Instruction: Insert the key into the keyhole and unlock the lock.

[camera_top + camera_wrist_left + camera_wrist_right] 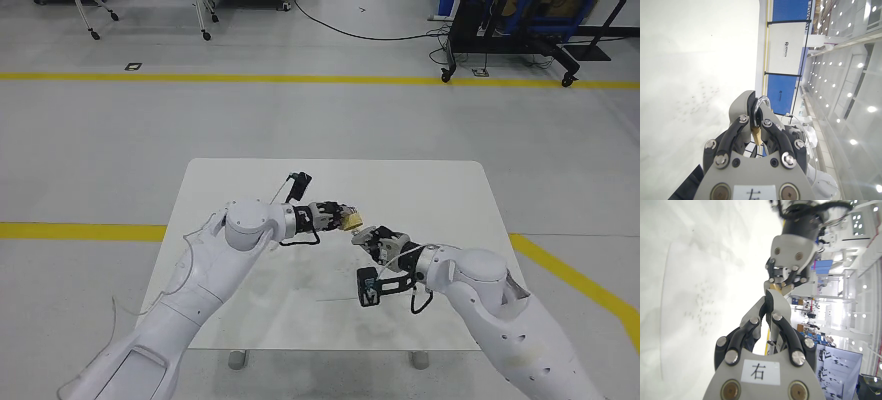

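**Lock (757, 135) clamped in the left gripper (758, 103), right gripper (770, 295) set just beside it**

The left gripper's fingers are closed on the lock. Its brass body is seen in the gap between them, and the silver shackle (763, 100) curves out by the fingertips. The right gripper's pads are pressed together. A key may be pinched between them, but none can be made out. In the top view both grippers are seen tip to tip above the middle of the white table (440, 190), with the brass body just beside the right fingertips. Whether contact has been made cannot be told.

Insertion is judged to be the step in hand. Misalignment is the likeliest source of trouble: a key carried tilted, or off the keyhole's line, would be jammed against the brass face rather than admitted. The lock seems to be held by its thin shackle, so it could be pivoted or pushed out of the pads under that force. A weakly pinched key could also be twisted loose or dropped once turning is attempted.
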